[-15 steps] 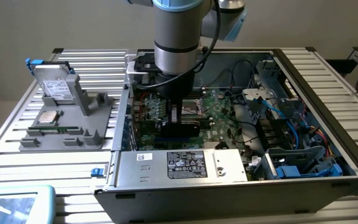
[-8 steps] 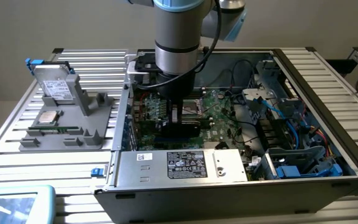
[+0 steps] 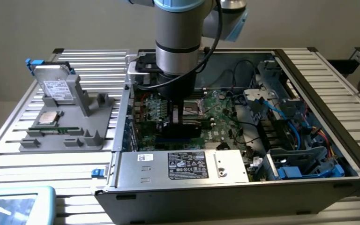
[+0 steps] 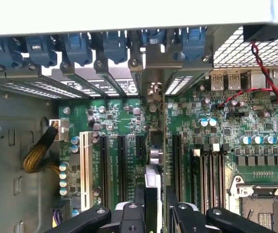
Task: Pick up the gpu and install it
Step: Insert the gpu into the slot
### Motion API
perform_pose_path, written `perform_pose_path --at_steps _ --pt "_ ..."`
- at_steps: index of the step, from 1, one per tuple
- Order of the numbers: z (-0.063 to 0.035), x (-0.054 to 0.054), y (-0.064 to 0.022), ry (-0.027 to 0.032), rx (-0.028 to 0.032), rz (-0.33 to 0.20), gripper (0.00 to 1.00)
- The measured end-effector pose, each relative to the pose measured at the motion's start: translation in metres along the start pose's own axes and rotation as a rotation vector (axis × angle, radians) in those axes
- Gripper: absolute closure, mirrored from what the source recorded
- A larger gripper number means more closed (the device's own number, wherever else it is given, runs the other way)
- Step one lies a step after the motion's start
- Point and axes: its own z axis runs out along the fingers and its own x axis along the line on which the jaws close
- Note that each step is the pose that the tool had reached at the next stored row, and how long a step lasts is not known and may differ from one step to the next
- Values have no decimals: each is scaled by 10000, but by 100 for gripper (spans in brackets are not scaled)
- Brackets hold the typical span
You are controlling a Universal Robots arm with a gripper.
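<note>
While the arm reaches down into the open computer case [image 3: 230, 206], the gripper [image 4: 154, 196] is clamped on the gpu [image 4: 154, 160], with a finger [image 4: 139, 204] against each face of the card (the wrist view sees it edge-on). The gpu stands upright over the motherboard [image 4: 216, 145], among the long black expansion slots [image 4: 121, 165], and its silver bracket [image 4: 153, 73] sits against the case's rear slot openings. Whether it is seated cannot be told. Outside the case, at the exterior view's left, a grey tray [image 3: 48, 145] holds a hard drive [image 3: 56, 86] and a memory stick [image 3: 55, 130].
</note>
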Motion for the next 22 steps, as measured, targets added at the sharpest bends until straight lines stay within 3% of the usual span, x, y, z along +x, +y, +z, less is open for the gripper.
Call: perform_pose_path --at_steps 14,19,22 --pt "2 0 27 -28 67 -40 73" --pt "2 2 29 -117 63 -40 73" --pt "3 3 28 -131 65 -40 73"
